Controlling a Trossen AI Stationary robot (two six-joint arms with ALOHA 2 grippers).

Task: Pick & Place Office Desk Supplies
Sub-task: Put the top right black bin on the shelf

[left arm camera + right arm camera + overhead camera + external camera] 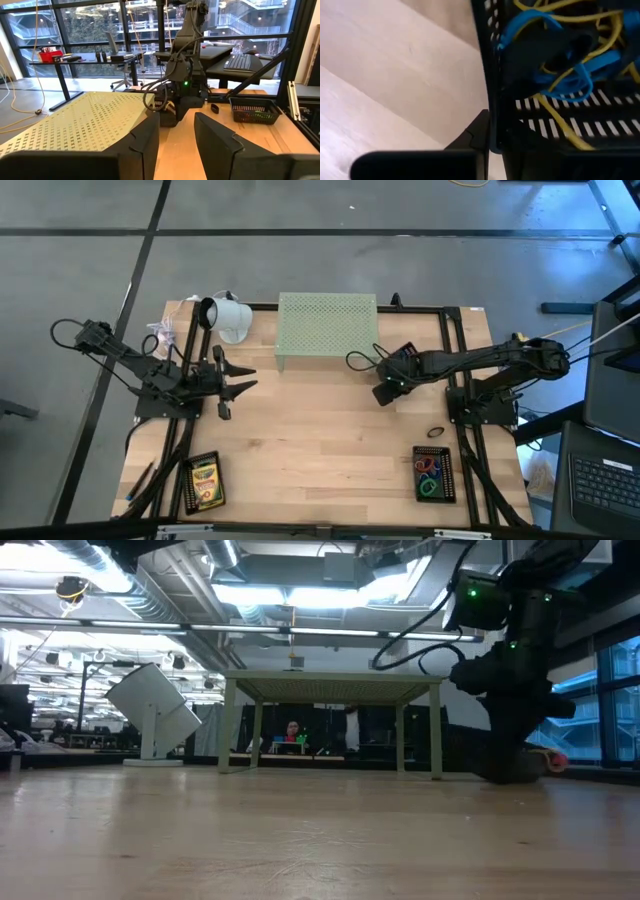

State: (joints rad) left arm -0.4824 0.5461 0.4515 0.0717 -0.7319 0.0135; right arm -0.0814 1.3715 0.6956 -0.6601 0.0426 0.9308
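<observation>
Worktop (300, 840) planks fill the low view's foreground, bare up to the stand's legs.

Right pincer (383, 393): low above the worktop just off the front right corner of the green stand (328, 328). Right wrist view shows it straddling the wall of a small bin (492, 75), black mesh, one finger tight against the outside and the other dark mass inside. Reads as clamped on that wall. Blue and yellow loops (560, 55) lie tangled inside the bin, close to the gripped edge. Left wrist view shows the same arm head-on, tip above the board with a slotted black piece beside it.

Left pincer (248, 378): hovering on the left side of the worktop, pointing at the right arm, well apart from it. Fingers (145, 140) apart, clear gap, nothing in it.

Other supplies:
- crayon box (205, 482) lies flat in a black tray (188, 485) at the front left corner
- red, green and blue bands (430, 470) sit in a black basket (415, 480) at the front right
- black loop (436, 432) lies loose on the board, between the right pincer and that basket

White lamp (228, 318) stands at the back left, just beside the stand.
</observation>
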